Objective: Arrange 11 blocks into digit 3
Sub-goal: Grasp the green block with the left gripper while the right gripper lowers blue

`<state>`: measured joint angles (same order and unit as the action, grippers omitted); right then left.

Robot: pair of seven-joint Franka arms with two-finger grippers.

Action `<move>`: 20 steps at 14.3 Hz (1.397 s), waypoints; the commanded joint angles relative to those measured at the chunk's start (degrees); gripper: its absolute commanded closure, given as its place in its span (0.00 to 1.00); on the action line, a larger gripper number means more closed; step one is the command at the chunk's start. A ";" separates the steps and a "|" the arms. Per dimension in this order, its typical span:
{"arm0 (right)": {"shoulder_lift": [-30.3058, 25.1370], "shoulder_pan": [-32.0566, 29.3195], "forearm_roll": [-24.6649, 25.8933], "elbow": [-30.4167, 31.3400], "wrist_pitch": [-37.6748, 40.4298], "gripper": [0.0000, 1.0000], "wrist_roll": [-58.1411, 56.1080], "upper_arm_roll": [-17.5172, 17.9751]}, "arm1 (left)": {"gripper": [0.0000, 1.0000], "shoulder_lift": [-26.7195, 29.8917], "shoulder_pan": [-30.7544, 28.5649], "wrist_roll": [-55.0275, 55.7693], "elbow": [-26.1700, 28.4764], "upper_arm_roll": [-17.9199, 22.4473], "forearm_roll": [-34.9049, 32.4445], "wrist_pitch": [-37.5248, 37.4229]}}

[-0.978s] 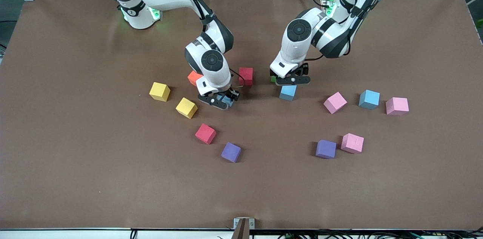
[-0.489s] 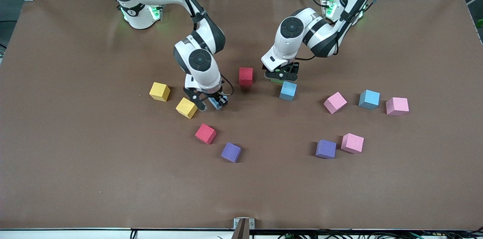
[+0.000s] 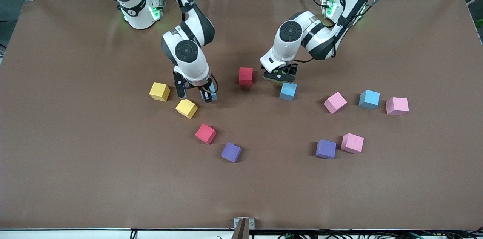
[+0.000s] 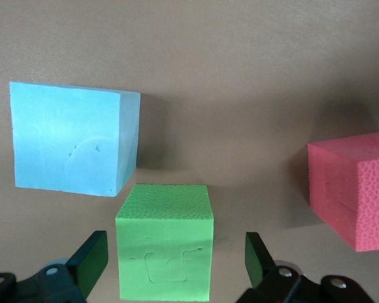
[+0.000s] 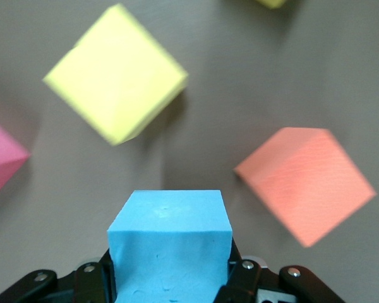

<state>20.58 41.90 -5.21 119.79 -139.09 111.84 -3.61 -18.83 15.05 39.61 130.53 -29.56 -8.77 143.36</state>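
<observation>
The right gripper (image 3: 199, 94) is clamped on a blue cube (image 5: 169, 249), in the air just beside the yellow cube (image 3: 186, 108). The left gripper (image 4: 170, 264) stands open around a green cube (image 4: 165, 240), probably without touching it, between the red cube (image 3: 245, 76) and another blue cube (image 3: 288, 91).

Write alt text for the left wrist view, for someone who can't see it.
The left gripper stands open around a green block on the brown table, its fingers apart from the block's sides. A light blue block sits just past the green one, and a red block lies off to one side.
</observation>
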 commanded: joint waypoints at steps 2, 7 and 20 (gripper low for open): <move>-4.77 1.34 0.64 8.00 -3.90 1.00 13.20 0.62 | 0.04 0.73 -2.57 -0.33 2.54 -0.41 0.95 0.07; -0.81 4.76 -0.59 7.13 -9.61 1.00 20.69 0.71 | 0.30 -0.33 -1.96 4.76 2.36 -0.50 2.96 0.25; 5.26 11.45 -3.23 2.20 -12.25 1.00 25.27 0.97 | 0.66 0.02 -2.22 31.62 -2.99 -1.91 5.43 -0.10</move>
<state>24.62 52.34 -7.67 123.34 -151.07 135.38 -2.41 -19.48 13.18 64.30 128.46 -31.07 -4.58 143.62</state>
